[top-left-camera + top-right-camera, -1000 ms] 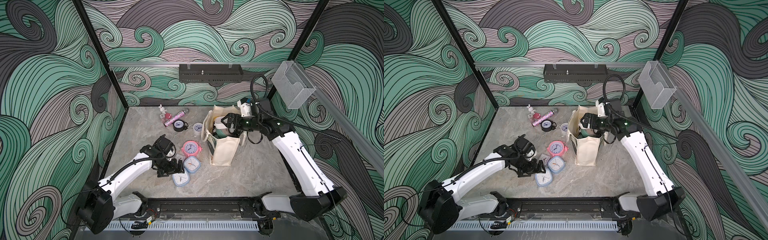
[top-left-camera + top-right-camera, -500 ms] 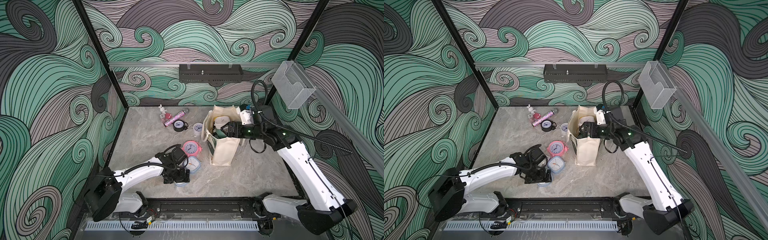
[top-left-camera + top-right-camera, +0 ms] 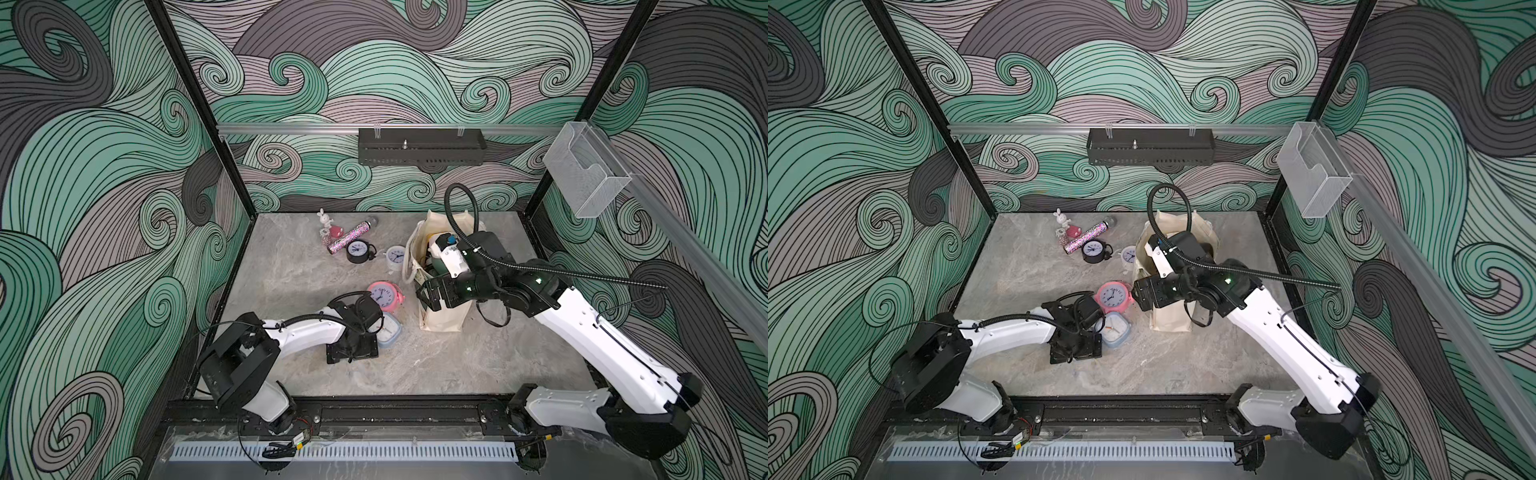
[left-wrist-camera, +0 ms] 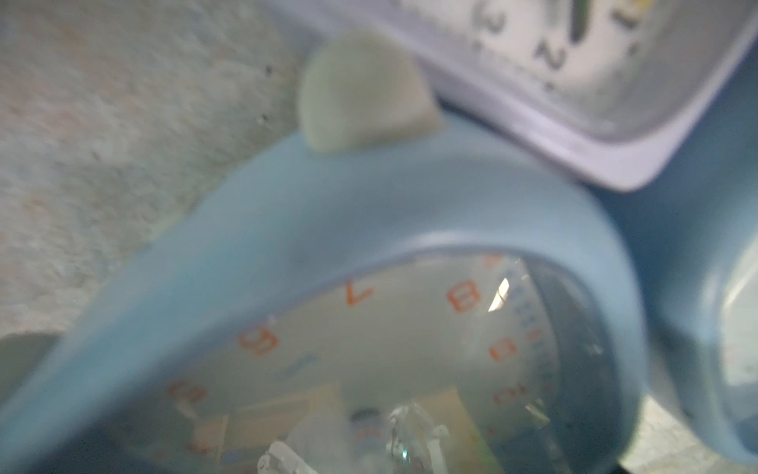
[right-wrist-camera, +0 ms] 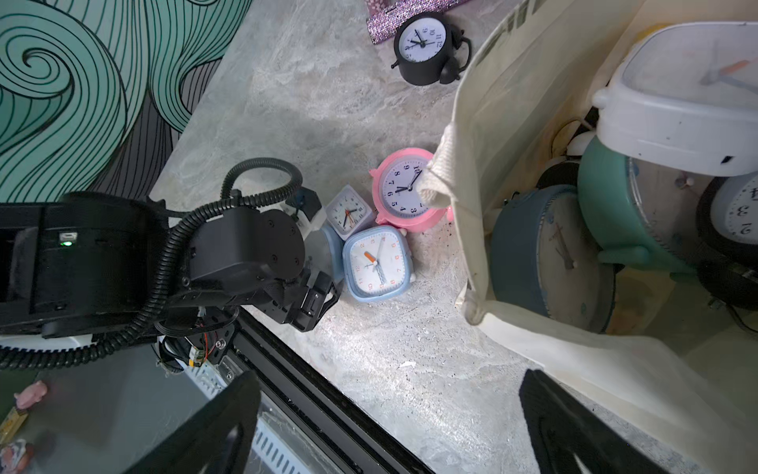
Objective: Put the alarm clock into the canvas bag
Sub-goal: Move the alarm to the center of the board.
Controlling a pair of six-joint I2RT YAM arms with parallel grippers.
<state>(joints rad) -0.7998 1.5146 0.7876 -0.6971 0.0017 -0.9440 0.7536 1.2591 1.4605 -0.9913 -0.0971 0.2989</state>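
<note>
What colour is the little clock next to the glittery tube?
Black, with a white face. The clock shows best in the right wrist view.

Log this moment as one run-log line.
left gripper: open, low at blue clock | right gripper: open, empty, over bag rim | pink clock: on table

A lab robot cell: a marble-look surface [image 3: 291,266] boxed in by wave-printed wall panels [image 3: 374,75] on black frame posts [image 3: 199,108], white robot arms [image 3: 602,332] bolted to a black rail [image 3: 395,415] at 6 o'clock, a perforated black tray [image 3: 422,146] at 12, a grey wire-mesh bin [image 3: 582,178] at 2.
</note>
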